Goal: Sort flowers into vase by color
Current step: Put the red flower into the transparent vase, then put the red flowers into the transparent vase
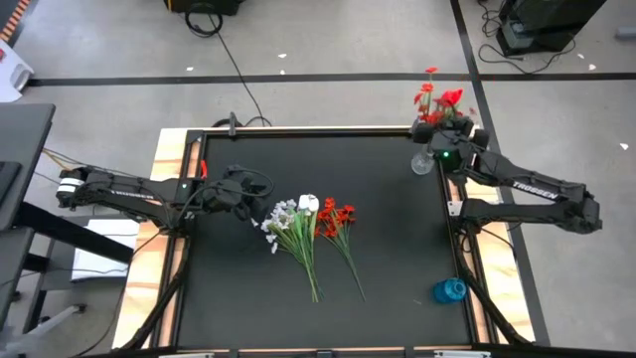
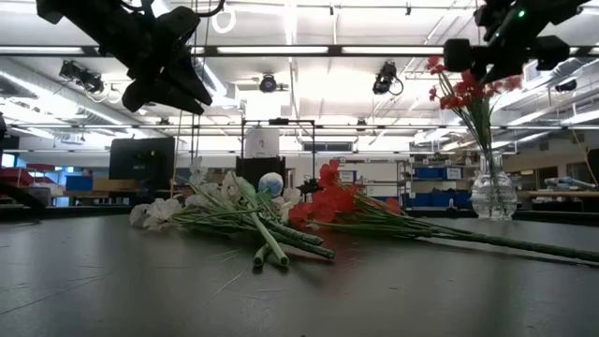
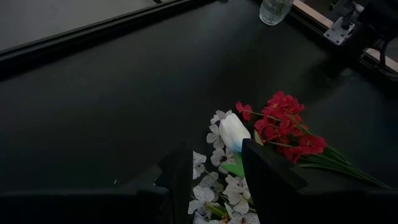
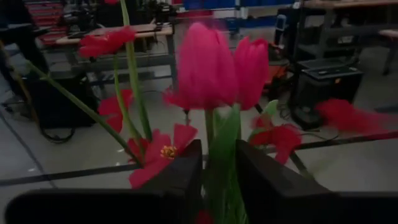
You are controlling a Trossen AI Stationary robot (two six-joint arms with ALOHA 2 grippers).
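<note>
A clear glass vase (image 1: pixel 422 161) stands at the table's far right corner with red flowers (image 1: pixel 437 99) upright in it. My right gripper (image 4: pixel 219 180) is up at those flowers, below the blooms, its fingers parted on either side of a green stalk and leaf. A bunch of white flowers (image 1: pixel 286 221) and a bunch of red flowers (image 1: pixel 336 219) lie flat on the black table's middle, stalks toward the near edge. My left gripper (image 3: pixel 217 180) hovers open above the white blooms, to their left, with nothing between its fingers. My right gripper has the green stalk and leaf (image 4: pixel 222 155) of the red flowers in the vase between its two fingers, just under the red tulip blooms. It comes at them about level. Whether the fingers touch the stalk I cannot tell. The flowers stand upright in the vase.
A small blue vase (image 1: pixel 449 290) stands near the table's near right corner. The black mat has a raised frame (image 1: pixel 298 130) around it, with wooden boards outside. The right arm's base (image 1: pixel 467 204) sits by the right edge. Bare mat lies at the near left.
</note>
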